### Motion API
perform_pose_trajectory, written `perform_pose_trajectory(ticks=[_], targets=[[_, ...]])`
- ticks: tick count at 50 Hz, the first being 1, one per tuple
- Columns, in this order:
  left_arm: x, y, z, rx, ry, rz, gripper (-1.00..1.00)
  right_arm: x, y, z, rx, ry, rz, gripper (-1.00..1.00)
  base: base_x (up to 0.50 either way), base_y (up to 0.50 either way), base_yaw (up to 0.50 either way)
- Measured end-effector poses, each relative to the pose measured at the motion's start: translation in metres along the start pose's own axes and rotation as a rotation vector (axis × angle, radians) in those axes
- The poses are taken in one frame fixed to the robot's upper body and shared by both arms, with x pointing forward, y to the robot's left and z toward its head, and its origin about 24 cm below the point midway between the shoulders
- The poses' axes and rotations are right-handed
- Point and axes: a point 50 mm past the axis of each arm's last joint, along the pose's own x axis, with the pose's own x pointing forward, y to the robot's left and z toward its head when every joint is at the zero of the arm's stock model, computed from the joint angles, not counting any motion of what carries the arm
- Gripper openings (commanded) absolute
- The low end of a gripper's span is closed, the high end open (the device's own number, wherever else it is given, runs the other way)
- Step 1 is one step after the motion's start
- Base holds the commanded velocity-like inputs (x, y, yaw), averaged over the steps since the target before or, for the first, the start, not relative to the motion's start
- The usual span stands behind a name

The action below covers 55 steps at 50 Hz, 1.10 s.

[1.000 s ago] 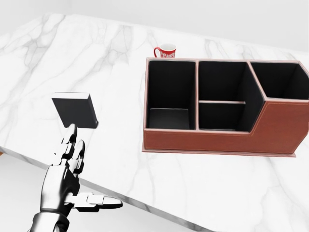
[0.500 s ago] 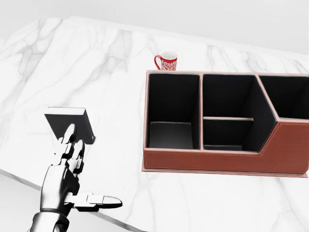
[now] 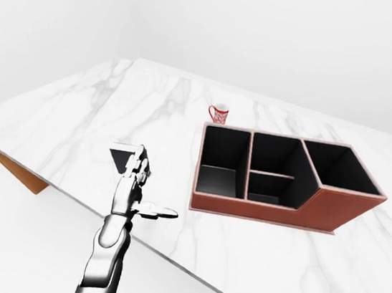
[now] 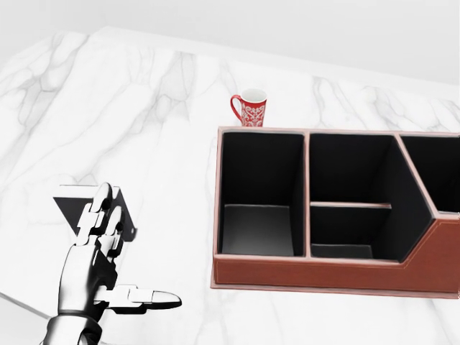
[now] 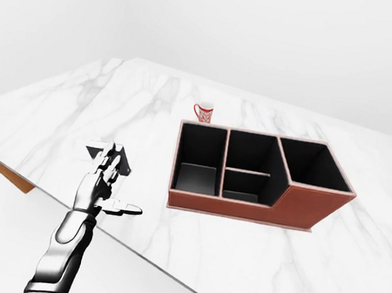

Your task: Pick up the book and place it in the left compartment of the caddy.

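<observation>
My left robot hand (image 4: 97,248) is nearest, reaching in over the desk's (image 4: 165,108) near edge with its fingers close together and the thumb stuck out sideways; it holds nothing. I keep it open like this because the fingers need room to come around the book, not land on top of it. My right robot hand does not show clearly in any view, so I cannot say how it stands.

Just past my fingertips lies the book (image 4: 75,205), dark, close to the desk's near edge and toward its left side. My fingers overlap it in the head view, but I cannot tell whether they touch it yet.

Farther in sits the caddy (image 4: 323,277), a reddish box with black compartments, well apart from the book. Its left compartment (image 4: 260,194) is open-topped and looks empty, so the book should fit there.

Beyond the caddy's far left corner stands a red patterned mug (image 4: 250,108).
</observation>
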Motion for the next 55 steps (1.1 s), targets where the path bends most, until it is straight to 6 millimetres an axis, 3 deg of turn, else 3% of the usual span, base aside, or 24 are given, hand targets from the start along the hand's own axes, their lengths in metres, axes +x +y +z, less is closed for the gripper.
perform_pose_trajectory(ticks=[42, 55], targets=[[0.001, 0.003, 0.001, 0.002, -0.006, 0.026, 1.00, 0.000, 0.000, 0.001, 0.008, -0.007, -0.003, 1.00, 0.17, 0.07, 0.00], [0.000, 0.013, 0.004, 0.040, -0.015, 0.106, 1.00, 0.000, 0.001, 0.002, 0.013, -0.009, 0.002, 1.00, 0.00, 0.00, 0.00]])
